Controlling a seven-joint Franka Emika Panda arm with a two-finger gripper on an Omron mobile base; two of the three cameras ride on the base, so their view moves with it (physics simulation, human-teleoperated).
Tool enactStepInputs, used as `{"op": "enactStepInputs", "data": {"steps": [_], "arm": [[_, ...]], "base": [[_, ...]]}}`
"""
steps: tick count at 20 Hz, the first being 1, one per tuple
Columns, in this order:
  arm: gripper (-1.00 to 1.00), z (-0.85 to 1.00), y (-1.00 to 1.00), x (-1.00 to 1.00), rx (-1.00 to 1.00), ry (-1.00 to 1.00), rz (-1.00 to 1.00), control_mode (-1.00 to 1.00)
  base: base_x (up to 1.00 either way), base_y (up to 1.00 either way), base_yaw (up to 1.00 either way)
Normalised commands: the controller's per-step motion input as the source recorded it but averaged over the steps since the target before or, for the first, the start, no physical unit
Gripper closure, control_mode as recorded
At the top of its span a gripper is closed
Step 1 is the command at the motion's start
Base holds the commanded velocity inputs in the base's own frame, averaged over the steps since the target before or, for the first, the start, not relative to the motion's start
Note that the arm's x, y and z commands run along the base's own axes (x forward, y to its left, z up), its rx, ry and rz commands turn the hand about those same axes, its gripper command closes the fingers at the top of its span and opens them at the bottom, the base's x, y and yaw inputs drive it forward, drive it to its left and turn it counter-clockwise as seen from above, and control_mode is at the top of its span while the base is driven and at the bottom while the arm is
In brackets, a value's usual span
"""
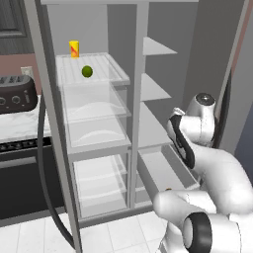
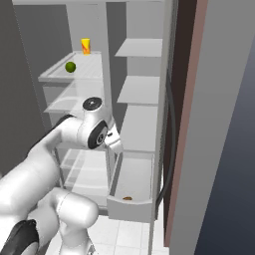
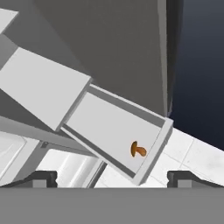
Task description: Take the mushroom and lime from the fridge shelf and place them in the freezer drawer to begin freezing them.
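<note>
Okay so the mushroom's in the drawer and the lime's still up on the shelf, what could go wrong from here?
The lime is round and smooth on the ridged fridge shelf; a slightly off grasp may nudge it so it rolls back or off the rim.

The yellow cup stands just behind it, so a deep reach could tip it.

The open gripper hangs above the freezer drawer; rising to the shelf, the arm might clip the clear bins between.

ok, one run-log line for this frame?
mushroom: in freezer drawer | lime: on fridge shelf, beside yellow cup | gripper: open, empty, above drawer
</note>
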Motion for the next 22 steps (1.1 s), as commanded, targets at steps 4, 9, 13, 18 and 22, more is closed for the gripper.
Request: {"op": "enactStepInputs", "data": {"steps": [4,9,13,18,22], "arm": [[-1.00,0.48,0.32,-0.70,-0.07,-0.01,0.12,-1.00],[-1.00,0.30,0.45,-0.64,-0.07,0.00,0.16,-1.00],[-1.00,0.06,0.47,-0.45,-0.05,0.00,0.17,-1.00],[-1.00,0.00,0.11,-0.09,0.00,0.00,0.11,-1.00],[-1.00,0.00,0.00,-0.05,0.00,0.00,0.09,-1.00]], "base": [[0.00,0.00,0.00],[0.00,0.00,0.00],[0.00,0.00,0.00],[0.00,0.00,0.00],[0.00,0.00,0.00]]}}
